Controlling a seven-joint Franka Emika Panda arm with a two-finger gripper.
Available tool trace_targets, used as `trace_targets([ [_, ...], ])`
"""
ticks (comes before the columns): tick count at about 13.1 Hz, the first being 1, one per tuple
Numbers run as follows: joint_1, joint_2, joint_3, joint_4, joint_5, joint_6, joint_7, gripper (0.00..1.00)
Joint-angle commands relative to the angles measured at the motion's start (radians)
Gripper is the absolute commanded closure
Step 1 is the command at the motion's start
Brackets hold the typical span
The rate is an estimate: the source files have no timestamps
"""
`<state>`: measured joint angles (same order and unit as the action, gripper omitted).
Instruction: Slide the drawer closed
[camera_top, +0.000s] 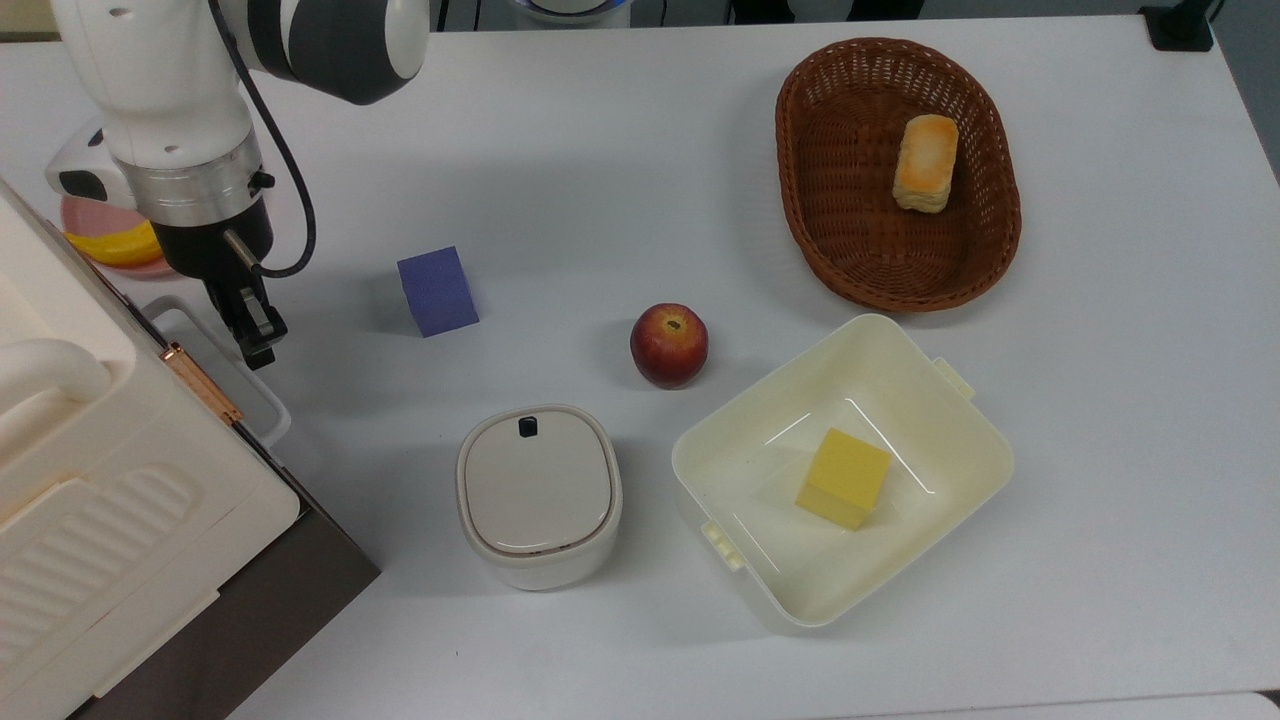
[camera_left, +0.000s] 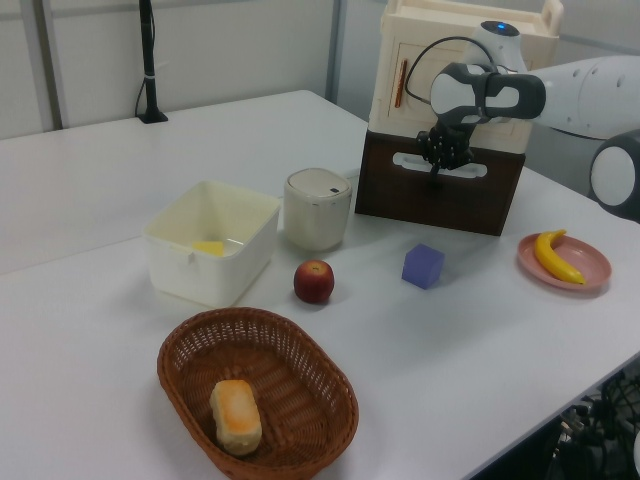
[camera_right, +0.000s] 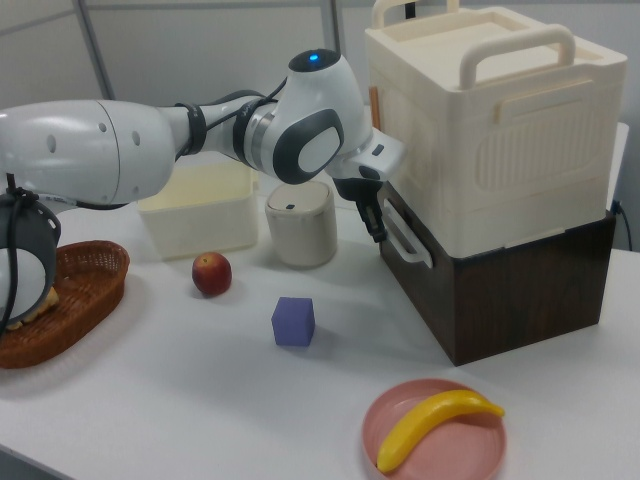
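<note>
My gripper (camera_top: 252, 335) sits against the white loop handle (camera_right: 405, 237) on the dark front of the drawer (camera_left: 440, 190), and its fingers look pressed together, holding nothing. From the right view the front appears nearly flush with the dark lower body under the cream cabinet (camera_right: 490, 120), so I judge the drawer to be almost or fully home. The main risk now is overpushing: with no travel left, extra force would shove the whole cabinet across the bench (camera_top: 620, 150) or skid my fingertips off the handle's rounded bar. A skewed push could also jam the drawer in its runners. Room behind me is good: the purple cube (camera_top: 437, 291) stands well apart, the lidded white container (camera_top: 538, 495) is near the cabinet's corner, and the pink plate (camera_right: 435, 432) with the banana (camera_right: 437, 422) lies off to the side.
</note>
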<state>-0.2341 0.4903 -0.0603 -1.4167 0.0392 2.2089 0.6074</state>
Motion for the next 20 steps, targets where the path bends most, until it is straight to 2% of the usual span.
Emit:
trace_targets([
  [1,0.01,0.011,-0.01,0.009,-0.014,0.037,-0.003,1.0],
  [3,0.022,0.013,0.01,-0.014,-0.063,0.031,-0.029,1.0],
  [5,0.056,0.014,0.059,-0.07,-0.183,0.029,-0.035,1.0],
  [6,0.071,0.014,0.074,-0.083,-0.217,0.029,-0.032,1.0],
  [11,0.145,-0.025,0.142,-0.084,-0.229,-0.023,-0.038,1.0],
  [15,0.199,-0.133,0.149,-0.088,-0.216,-0.113,-0.087,1.0],
  [18,0.203,-0.208,0.172,-0.09,-0.205,-0.214,-0.175,0.97],
  [19,0.202,-0.232,0.175,-0.09,-0.203,-0.25,-0.202,0.82],
  [20,0.202,-0.252,0.175,-0.091,-0.2,-0.282,-0.213,0.43],
])
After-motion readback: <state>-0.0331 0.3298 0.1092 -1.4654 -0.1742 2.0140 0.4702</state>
